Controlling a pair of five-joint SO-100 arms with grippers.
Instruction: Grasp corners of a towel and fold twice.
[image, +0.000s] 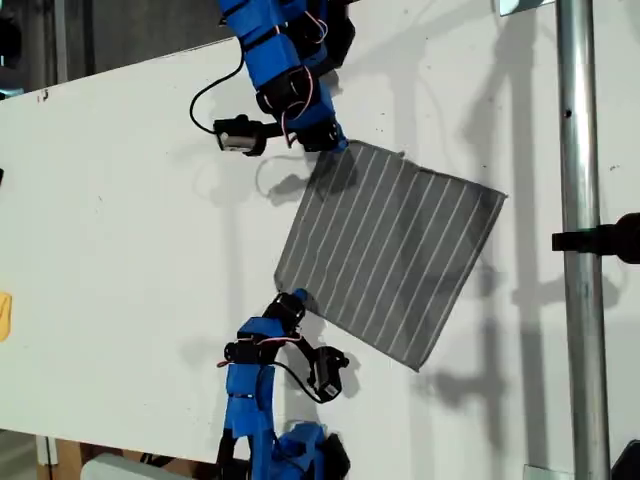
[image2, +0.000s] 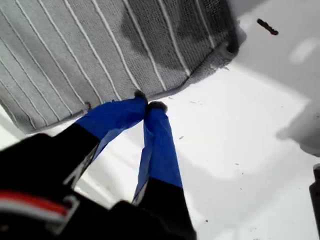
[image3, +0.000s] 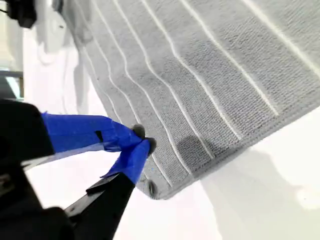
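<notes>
There are no words, numbers, labels or signs to read in any of these pictures.

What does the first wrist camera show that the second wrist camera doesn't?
Only the first: my first gripper, jaws closed at the edge of the towel, and a dark speck on the table. Only the second: my second gripper, jaws closed over the cloth just short of a corner. Both: grey striped towel, white table, blue jaws.
</notes>
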